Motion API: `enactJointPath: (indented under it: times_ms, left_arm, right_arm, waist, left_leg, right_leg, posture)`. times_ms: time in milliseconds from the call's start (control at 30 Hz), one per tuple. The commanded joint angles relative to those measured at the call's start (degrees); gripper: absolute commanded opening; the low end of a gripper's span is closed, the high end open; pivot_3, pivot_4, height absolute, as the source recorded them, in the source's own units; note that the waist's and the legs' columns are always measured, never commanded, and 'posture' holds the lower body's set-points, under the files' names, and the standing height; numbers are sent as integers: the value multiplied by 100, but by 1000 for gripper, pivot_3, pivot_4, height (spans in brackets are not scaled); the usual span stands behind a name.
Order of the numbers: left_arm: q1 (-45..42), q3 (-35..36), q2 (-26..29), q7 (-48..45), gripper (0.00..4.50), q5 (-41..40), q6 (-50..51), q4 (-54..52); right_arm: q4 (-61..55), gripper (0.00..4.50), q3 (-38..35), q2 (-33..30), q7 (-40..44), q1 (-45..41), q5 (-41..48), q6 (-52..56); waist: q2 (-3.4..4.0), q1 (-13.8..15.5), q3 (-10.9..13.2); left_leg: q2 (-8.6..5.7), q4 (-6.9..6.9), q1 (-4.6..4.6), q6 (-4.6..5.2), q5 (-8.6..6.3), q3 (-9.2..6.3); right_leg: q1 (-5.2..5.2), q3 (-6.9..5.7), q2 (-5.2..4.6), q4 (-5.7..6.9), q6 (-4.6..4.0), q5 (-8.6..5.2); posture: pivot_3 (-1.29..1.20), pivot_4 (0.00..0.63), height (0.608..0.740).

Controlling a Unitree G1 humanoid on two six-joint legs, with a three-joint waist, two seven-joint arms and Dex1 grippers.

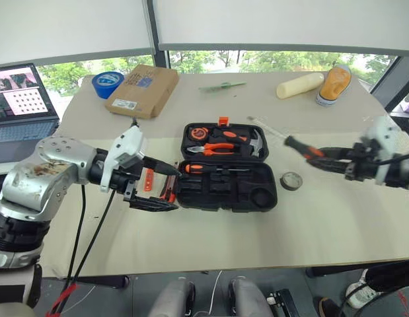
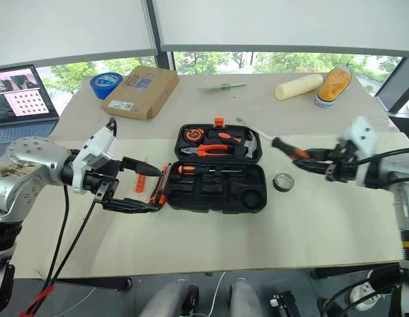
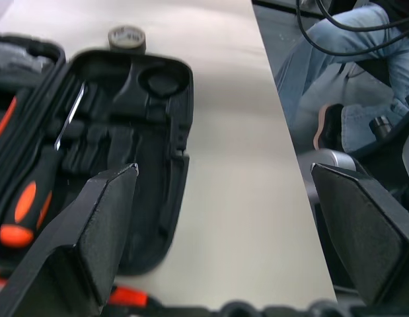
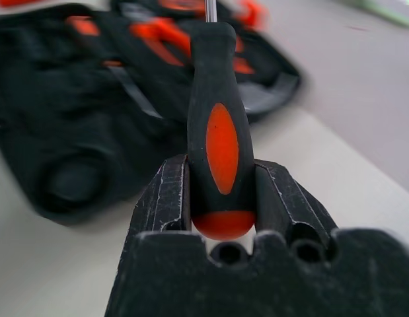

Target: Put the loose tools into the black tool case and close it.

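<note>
In the left eye view, you had no brand or writing to read: the white label on the brown cardboard box at upper left was too small to make out, and the laptop at the left edge showed only pictures and a grid of small dark marks. The black tool case lay open at centre frame, with pliers, a hammer and a tape measure in its far half and one screwdriver seated in its near half. The small dark-rimmed tape roll sat just right of the case. The left gripper, fingers spread wide and empty, hung at the case's left edge, partly hiding the orange-black utility knife lying there. At right, the right gripper pinched a second screwdriver by the handle above the table.

In the right eye view, you saw the same layout, with the blue tape roll at upper left, the thin green stick at top centre, and a cream cylinder and an orange bottle at upper right.

In the left wrist view, the spread fingers framed the case's near half at left; a person's jeans showed at upper right.

In the right wrist view, the fingers clamped the orange-and-black handle, with the case blurred behind at upper left.
</note>
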Motion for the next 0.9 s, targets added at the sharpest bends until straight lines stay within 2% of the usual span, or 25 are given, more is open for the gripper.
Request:
enactJointPath:
  times_ms: [33,200,333,600,900]
  left_arm:
    - [-26,127,74,48,4500,54,-213,-6]
    - [-12,166,104,182,4500,25,-192,-87]
    - [20,202,117,273,4500,31,-207,-124]
    - [-21,198,93,426,4500,-29,-154,-208]
    - [-150,123,39,504,4500,4,-203,-135]
  right_arm:
    - [252,993,926,345,472,-679,-745,-1162]
    - [1582,993,1570,721,597,-1229,-1607,-2654]
    - [2149,993,1723,891,658,-1455,-1848,-3226]
    - [2984,993,1807,1258,519,-1982,-2187,-3454]
    - [3120,993,1817,1470,544,-2088,-2300,-3493]
  waist:
    - [0,0,0]
    - [-2,1,1]
    - [-2,10,2]
    - [-2,-68,2]
    - [-2,-69,2]
  left_leg:
    - [-2,3,-2,0,0,1]
    - [-2,1,2,-17,10,4]
    - [-4,2,-12,-36,21,5]
    - [-1,-4,-6,-39,21,5]
    - [-1,-5,-7,-41,21,5]
  right_leg:
    - [-1,1,-1,-1,0,0]
    - [-6,-1,1,5,-1,0]
    - [-17,0,1,1,-1,1]
    - [-19,3,5,8,-1,0]
    - [-22,3,7,12,-2,0]
  posture:
    - [0,150,738]
    - [0,150,738]
    - [0,150,738]
    - [0,150,738]
    - [0,150,738]
